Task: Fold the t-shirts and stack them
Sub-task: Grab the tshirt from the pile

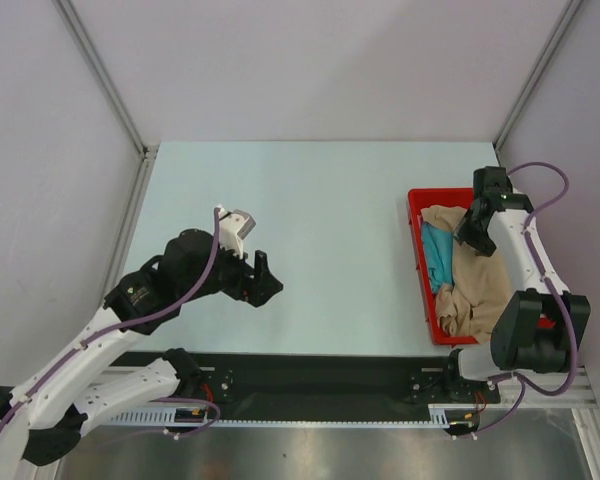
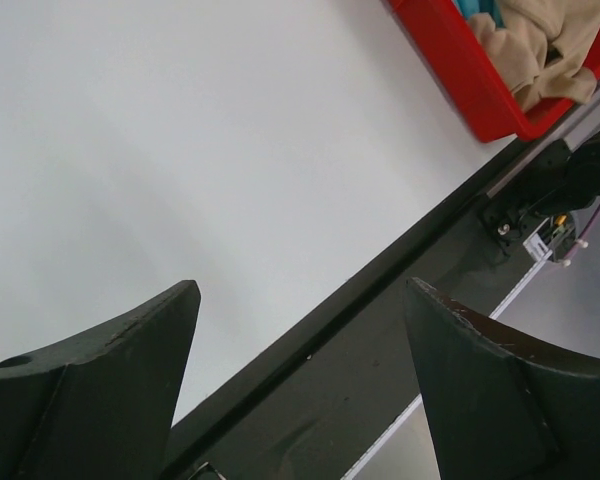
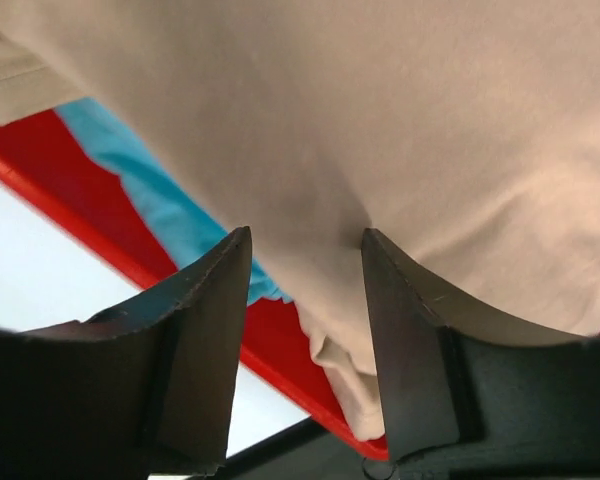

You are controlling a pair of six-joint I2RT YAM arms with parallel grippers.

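A crumpled tan t-shirt (image 1: pixel 480 280) fills most of the red bin (image 1: pixel 417 200) at the table's right side, and a teal t-shirt (image 1: pixel 438 255) shows under it along the bin's left wall. My right gripper (image 1: pixel 475 232) is down in the bin's far half. In the right wrist view its fingers (image 3: pixel 305 240) are still apart, closing over the tan t-shirt (image 3: pixel 430 120), with the teal t-shirt (image 3: pixel 150 180) to the left. My left gripper (image 1: pixel 262 280) hovers over bare table at the near left, open and with nothing between its fingers (image 2: pixel 300 300).
The left wrist view shows the bin (image 2: pixel 460 75) far off at upper right and the black rail (image 2: pixel 380 330) along the table's near edge. Grey walls and metal posts enclose the table on three sides.
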